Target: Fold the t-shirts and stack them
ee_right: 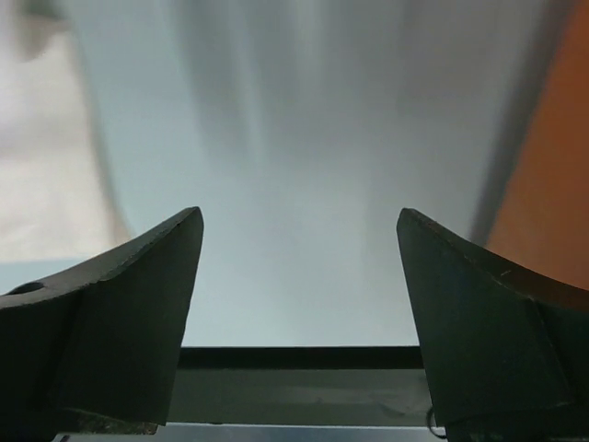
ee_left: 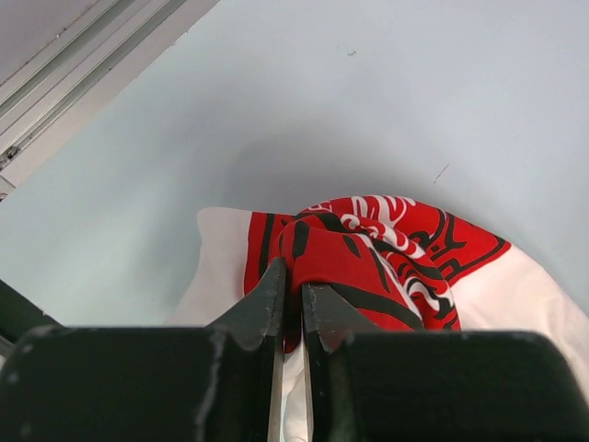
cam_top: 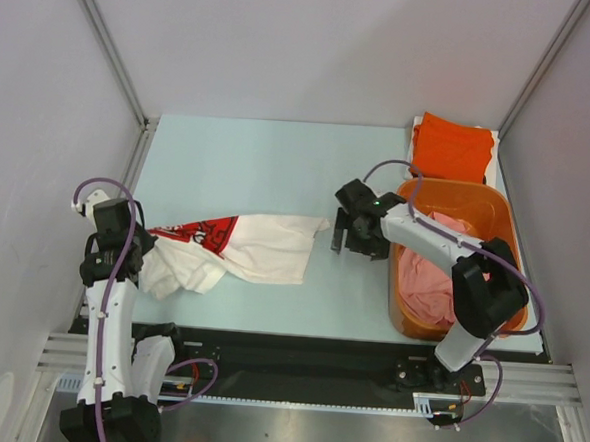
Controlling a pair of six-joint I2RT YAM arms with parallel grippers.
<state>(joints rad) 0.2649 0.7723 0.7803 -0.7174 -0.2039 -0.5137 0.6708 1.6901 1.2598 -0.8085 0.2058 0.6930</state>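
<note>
One shirt appears to be finished: the orange t-shirt [cam_top: 453, 146] is seen folded flat at the far right corner of the table [cam_top: 259, 159], just beyond the basket [cam_top: 401, 323] (a pale layer shows under its edges, but what it is cannot be told). The pink t-shirt [cam_top: 427, 279] lies bunched inside the basket and is judged untouched. The white t-shirt [cam_top: 263, 251] is spread loosely and creased across the near left of the table, with its red-and-black print turned up at the left end; it is not yet folded. The left gripper [ee_left: 293, 276] is closed tight on a fold of the printed cloth, the jaws almost meeting with fabric pinched between them. The right gripper [ee_right: 299, 221] is held wide open with nothing between its fingers, poised near the shirt's right end, between the cloth and the basket; whether it touches the cloth cannot be told. By this reading, roughly a third of the work is done: the white shirt has to be flattened, folded and stacked, and the pink one taken out and treated likewise.
</note>
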